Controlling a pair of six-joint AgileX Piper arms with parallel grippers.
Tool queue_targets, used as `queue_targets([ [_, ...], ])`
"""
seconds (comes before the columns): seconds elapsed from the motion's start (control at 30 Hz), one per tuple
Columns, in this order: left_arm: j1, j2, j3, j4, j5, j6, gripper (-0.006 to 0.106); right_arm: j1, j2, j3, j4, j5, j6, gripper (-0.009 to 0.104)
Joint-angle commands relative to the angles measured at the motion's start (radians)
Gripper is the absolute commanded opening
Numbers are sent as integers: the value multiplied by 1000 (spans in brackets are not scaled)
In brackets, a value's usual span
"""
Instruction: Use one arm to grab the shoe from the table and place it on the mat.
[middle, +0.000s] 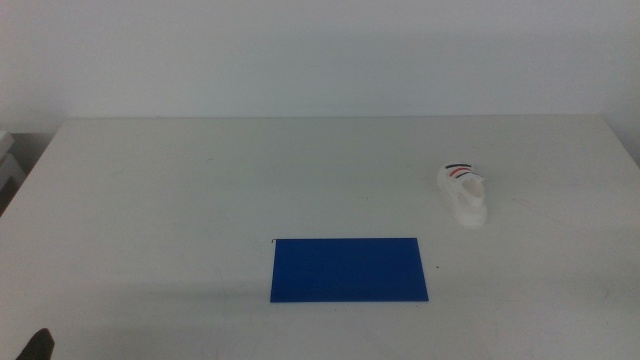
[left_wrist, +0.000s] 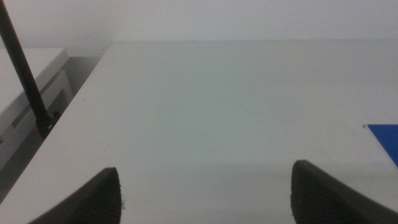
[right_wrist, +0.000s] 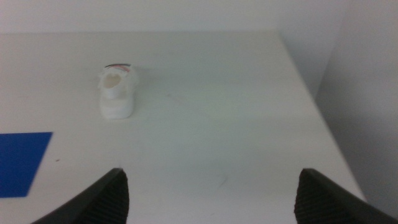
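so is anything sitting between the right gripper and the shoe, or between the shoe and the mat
Nothing visible. In the right wrist view only bare table lies between the open right gripper and the shoe. In the middle view the stretch from the shoe to the mat is bare too.

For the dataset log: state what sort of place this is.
Probably a robot test bench: a wide plain white-grey tabletop before a bare wall, holding only a small white striped shoe and a flat deep-blue mat.
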Motion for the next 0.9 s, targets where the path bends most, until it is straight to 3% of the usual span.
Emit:
queue_targets([
  [0.0,-4,-13,7,-8,-80,-4,94,3,98,-79,33,-44,-9,92],
  [0.13,-4,-13,7,-8,-80,-4,94,3,266,-201,38,-16,-17,92],
  [0.67,-4,-13,7,-8,-80,-4,94,120,1064,-923,50,345,-49,92],
  [0.87,-4,-13,7,-8,-80,-4,94,172,1309,-1193,105,464,-38,92],
])
